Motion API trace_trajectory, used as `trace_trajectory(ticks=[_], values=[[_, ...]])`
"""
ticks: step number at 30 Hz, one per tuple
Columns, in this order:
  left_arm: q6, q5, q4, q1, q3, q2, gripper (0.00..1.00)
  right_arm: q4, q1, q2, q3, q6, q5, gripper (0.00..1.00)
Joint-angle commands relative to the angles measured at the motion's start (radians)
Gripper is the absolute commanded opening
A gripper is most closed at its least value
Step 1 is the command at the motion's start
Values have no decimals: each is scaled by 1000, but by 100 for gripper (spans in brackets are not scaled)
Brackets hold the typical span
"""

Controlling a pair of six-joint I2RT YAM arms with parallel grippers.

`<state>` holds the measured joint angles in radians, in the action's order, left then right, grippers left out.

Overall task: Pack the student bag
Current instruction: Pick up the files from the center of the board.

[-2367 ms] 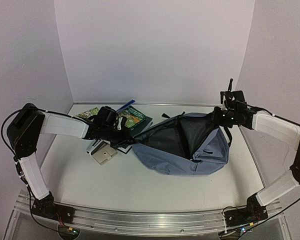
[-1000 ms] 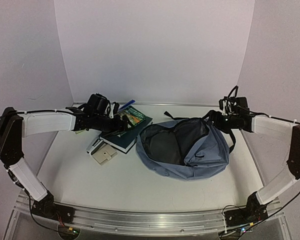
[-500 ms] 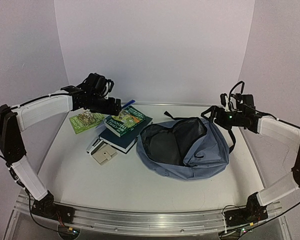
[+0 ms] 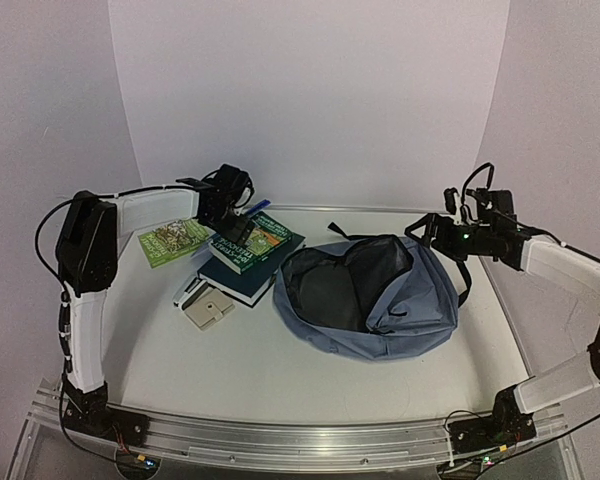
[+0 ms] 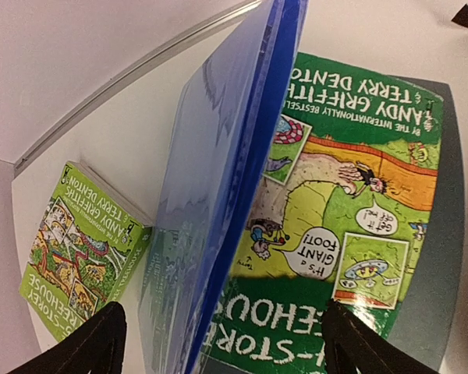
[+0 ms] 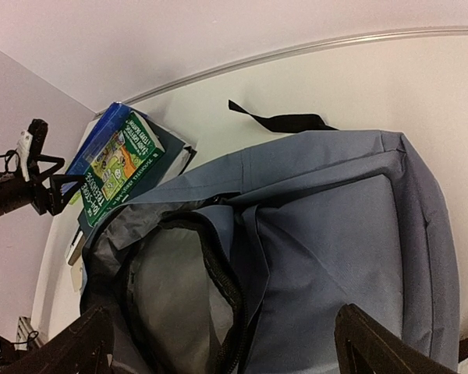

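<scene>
The student bag [image 4: 375, 300], grey-blue with dark lining, lies slumped on the table with its main zip wide open. In the right wrist view the bag [image 6: 335, 226] fills the frame, its open mouth to the left. My right gripper [image 4: 428, 232] hovers open over the bag's back right rim; nothing sits between its fingertips [image 6: 234, 351]. My left gripper [image 4: 232, 228] hangs open just above a green picture book [image 4: 258, 238]. Its fingers [image 5: 101, 343] straddle a thin blue folder [image 5: 218, 179] standing on edge beside that green book [image 5: 351, 195], touching neither.
The green book lies on a dark hardback [image 4: 242, 280]. A smaller green book [image 4: 170, 242] lies at the back left. A white stapler-like item [image 4: 188, 292] and a beige pouch [image 4: 208, 312] sit before the books. White walls close in the back and sides.
Both grippers have let go of the bag's rim, and the bag has sunk flat with its mouth open. My left arm swung back and slightly left onto the books; my right gripper barely moved.
</scene>
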<state>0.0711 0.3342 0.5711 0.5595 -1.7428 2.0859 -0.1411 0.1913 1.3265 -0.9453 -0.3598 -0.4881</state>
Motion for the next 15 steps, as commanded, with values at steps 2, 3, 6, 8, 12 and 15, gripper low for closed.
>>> trace_trajectory(ticks=[2, 3, 6, 8, 12, 15], values=[[59, 81, 14, -12, -93, 54, 79, -7, -1, -48, 16, 6, -10, 95], [60, 85, 14, -14, -95, 64, 75, -8, 0, -54, 18, 6, -10, 95], [61, 89, 16, -20, -88, 86, 64, -13, -1, -68, 25, 5, -5, 95], [60, 96, 14, -22, -80, 94, 54, -17, -1, -70, 27, 5, -4, 94], [62, 129, 1, -23, -67, 93, 30, -22, -1, -72, 25, 5, 0, 93], [70, 152, -17, -23, -50, 75, 16, -23, 0, -72, 20, 6, 1, 93]])
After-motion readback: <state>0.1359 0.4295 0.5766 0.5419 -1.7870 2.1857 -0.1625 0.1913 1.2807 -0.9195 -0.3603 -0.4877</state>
